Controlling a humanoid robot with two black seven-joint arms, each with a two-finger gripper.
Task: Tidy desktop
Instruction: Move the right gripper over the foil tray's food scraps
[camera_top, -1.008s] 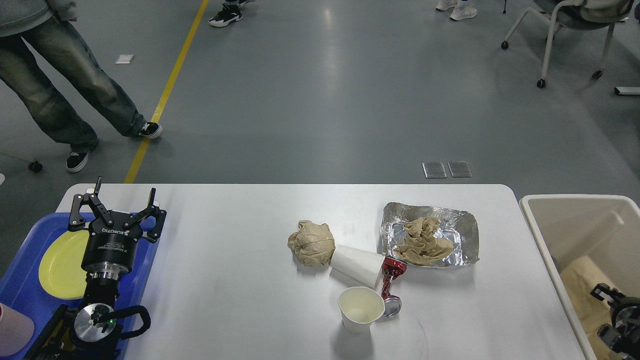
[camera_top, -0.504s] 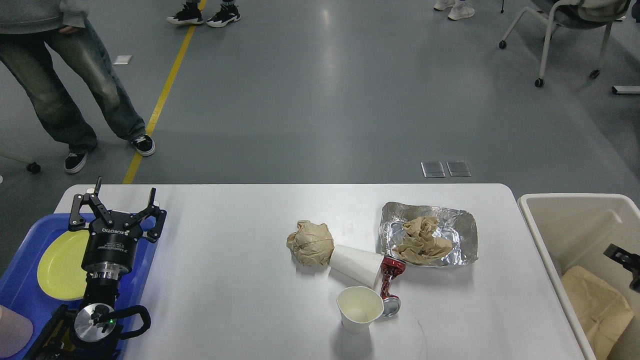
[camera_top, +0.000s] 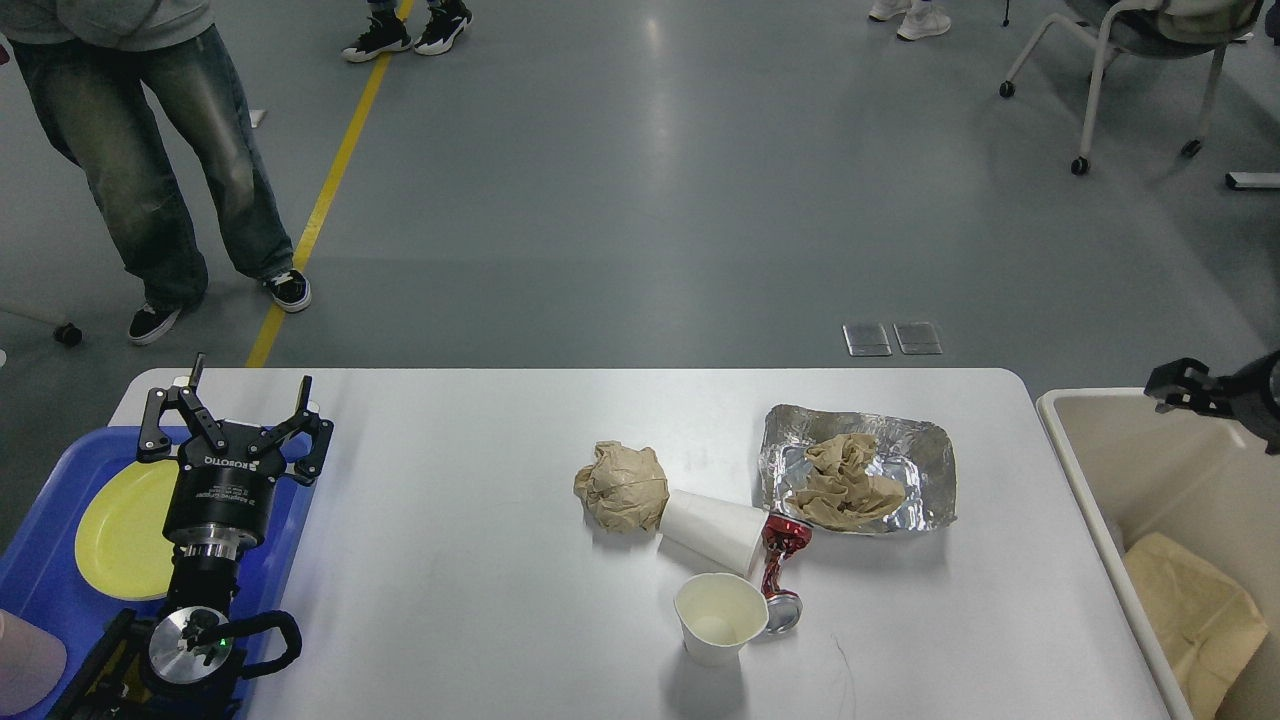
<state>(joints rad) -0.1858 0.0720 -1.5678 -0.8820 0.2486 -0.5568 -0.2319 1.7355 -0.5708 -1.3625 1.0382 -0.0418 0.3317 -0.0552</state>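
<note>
A grey floor (camera_top: 640, 200) is gleaming under overhead light — a yellow line (camera_top: 325, 190) is running along its left. A wheeled chair (camera_top: 1130, 60) is standing far right — a person in jeans (camera_top: 150, 150) is standing far left.

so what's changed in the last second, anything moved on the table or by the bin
The right gripper rose from low inside the beige bin to above its far rim; whether open or shut cannot be told. The left gripper stayed open over the blue tray, and everything on the desktop kept its place.

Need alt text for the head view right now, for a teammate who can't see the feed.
White desktop with trash at its centre: crumpled paper ball, tipped paper cup, upright cup, crushed can, foil tray holding paper. Open left gripper hovers over a blue tray; right gripper sits above a beige bin.
</note>
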